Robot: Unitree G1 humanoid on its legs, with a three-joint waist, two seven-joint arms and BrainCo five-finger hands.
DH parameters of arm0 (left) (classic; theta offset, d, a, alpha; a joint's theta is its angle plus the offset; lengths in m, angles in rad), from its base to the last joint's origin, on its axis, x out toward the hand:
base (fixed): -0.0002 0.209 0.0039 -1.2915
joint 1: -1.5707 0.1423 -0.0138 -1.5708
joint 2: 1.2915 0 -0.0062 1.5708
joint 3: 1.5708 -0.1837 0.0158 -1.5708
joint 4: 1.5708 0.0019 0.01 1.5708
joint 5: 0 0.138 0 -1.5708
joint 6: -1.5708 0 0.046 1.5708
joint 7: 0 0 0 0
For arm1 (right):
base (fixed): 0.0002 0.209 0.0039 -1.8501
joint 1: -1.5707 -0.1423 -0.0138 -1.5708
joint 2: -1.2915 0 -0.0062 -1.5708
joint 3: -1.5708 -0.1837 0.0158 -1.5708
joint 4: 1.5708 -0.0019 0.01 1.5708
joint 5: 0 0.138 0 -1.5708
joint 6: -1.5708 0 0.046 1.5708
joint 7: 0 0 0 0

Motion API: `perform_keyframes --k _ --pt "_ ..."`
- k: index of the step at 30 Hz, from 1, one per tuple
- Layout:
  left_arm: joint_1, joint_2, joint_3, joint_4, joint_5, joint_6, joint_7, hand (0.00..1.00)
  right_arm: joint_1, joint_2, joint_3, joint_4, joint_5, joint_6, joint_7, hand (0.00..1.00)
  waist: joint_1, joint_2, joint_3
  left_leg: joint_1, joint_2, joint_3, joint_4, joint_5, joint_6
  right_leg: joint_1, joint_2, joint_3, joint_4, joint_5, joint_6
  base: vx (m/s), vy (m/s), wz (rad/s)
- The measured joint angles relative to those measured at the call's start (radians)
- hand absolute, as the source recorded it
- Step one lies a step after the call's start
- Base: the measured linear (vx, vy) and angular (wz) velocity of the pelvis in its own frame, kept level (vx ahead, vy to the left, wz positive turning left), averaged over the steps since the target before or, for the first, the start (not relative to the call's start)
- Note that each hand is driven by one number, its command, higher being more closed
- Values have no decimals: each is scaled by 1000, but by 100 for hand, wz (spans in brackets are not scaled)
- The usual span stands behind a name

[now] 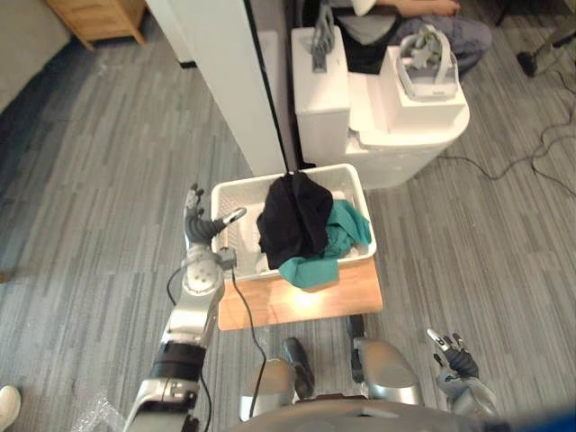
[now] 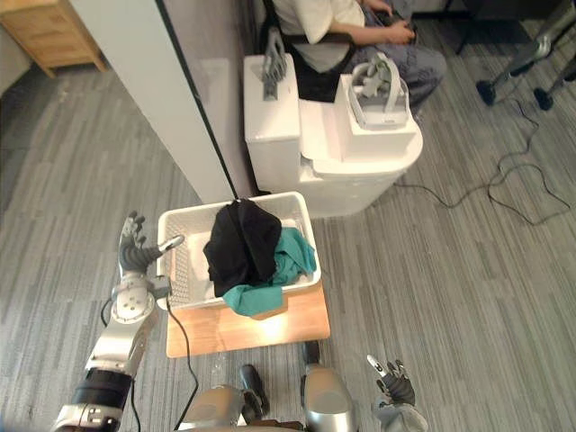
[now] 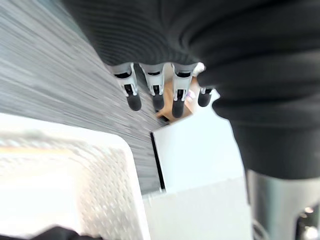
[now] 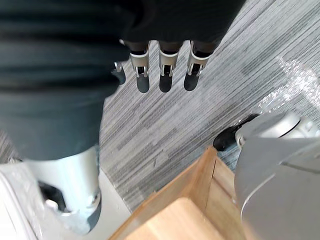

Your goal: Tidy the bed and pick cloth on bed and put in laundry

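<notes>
Two items, a black cloth (image 1: 292, 216) and a teal cloth (image 1: 340, 236), lie heaped in the basket (image 1: 236, 189) just beside the left hand (image 1: 200, 232), which is spread and empty. Both look soft and light, so pinching a top fold should work. The right hand (image 1: 454, 356) hangs relaxed.

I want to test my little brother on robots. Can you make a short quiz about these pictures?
1. True or false: the black cloth lies in the white basket.
2. Which cloth hangs over the basket's front rim? A) teal B) red C) yellow
3. Fill in: the left hand has its fingers ____.
Key: 1 true; 2 A, the teal cloth; 3 open.
</notes>
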Motion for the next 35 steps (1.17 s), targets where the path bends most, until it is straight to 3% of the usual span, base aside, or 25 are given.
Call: perform_keyframes --k 4,8,11,14,17,22,29,35 --pt "134 -44 88 47 -148 -23 -5 0 5 8 -28 49 -27 12 1 0 23 4 -61 28 -2 -33 -20 3 -3 57 -1 -42 -40 -2 3 43 11 29" --pt "226 -85 176 216 -256 -93 -21 0 8 9 -62 100 -66 20 10 0 56 -2 -99 51 -3 -66 -33 5 -6 110 -2 -78 -75 -3 4 9 -15 26" --pt "290 -105 215 336 -317 -111 -77 0 7 11 -78 109 -66 32 21 0 61 -10 -125 68 -5 -83 -52 12 -9 137 -2 -98 -94 -3 4 -14 -26 19" --pt "313 -120 214 454 -264 -94 -160 0 6 17 -95 128 -66 46 20 0 79 -17 -144 75 -5 -87 -60 15 -10 148 0 -103 -105 -3 4 -8 -14 6" --pt "332 -156 214 547 -159 -70 -184 0 -4 41 -111 142 -96 59 21 0 78 -26 -159 85 -5 -85 -73 19 -14 156 3 -103 -114 -3 4 0 0 0" --pt "316 -170 215 648 -121 -8 -250 0 -30 51 -116 176 -111 76 21 0 77 -33 -167 100 0 -80 -78 22 -19 164 9 -97 -117 -3 4 -5 -9 -2" --pt "259 -184 214 761 -12 86 -262 0 -59 51 -96 218 -196 117 46 0 75 -30 -180 109 13 -60 -73 14 -31 165 25 -76 -119 -3 3 -21 -34 -9" --pt "240 -183 213 773 45 103 -260 0 -67 39 -51 224 -203 148 57 0 65 -33 -182 110 20 -57 -69 12 -35 166 31 -74 -120 -3 3 -20 -34 -3"
